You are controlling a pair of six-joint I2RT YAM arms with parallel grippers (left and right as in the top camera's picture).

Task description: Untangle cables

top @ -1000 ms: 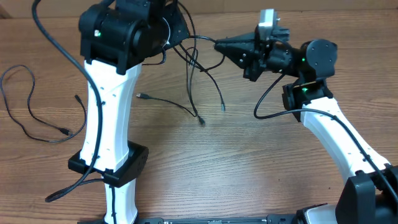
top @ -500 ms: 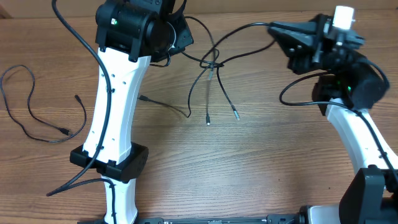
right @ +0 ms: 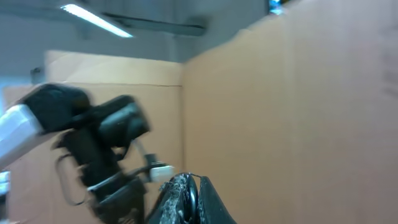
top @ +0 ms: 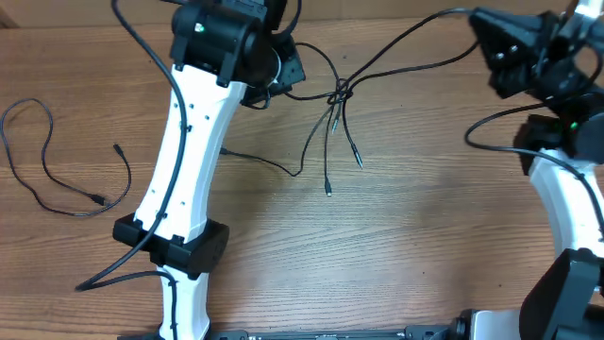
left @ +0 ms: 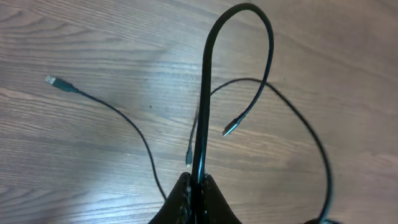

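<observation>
Left gripper [left: 196,184] clamped tight at bottom centre of its wrist view, pinching one strand of the cables [left: 205,93]; strand runs straight up the frame, loops over near the top edge and drops to a silver-tipped plug [left: 229,129]; second small plug [left: 188,159] half behind the held strand, hard to separate from it; flat USB-type plug [left: 55,81] on the table [left: 74,162] at upper left, its cord curving down and vanishing behind the fingers; one blurred strand at right runs off the lower edge. Overhead, these jaws are hidden under the arm's own black wrist housing at top centre.

Right gripper [right: 186,186] also closed, fingers pressed together at bottom centre of its view; picture smeared, any cord between them too thin to make out there; overhead, two strands lead from its tip at upper right to a knot [top: 340,94] at top centre, so it grips the cables too; three ends dangle below the knot. Cord at centre left runs from the knot and disappears behind the white left arm [top: 184,161]; separate cord [top: 42,184] lies looped at far left, well apart; right arm cropped by the right edge.
</observation>
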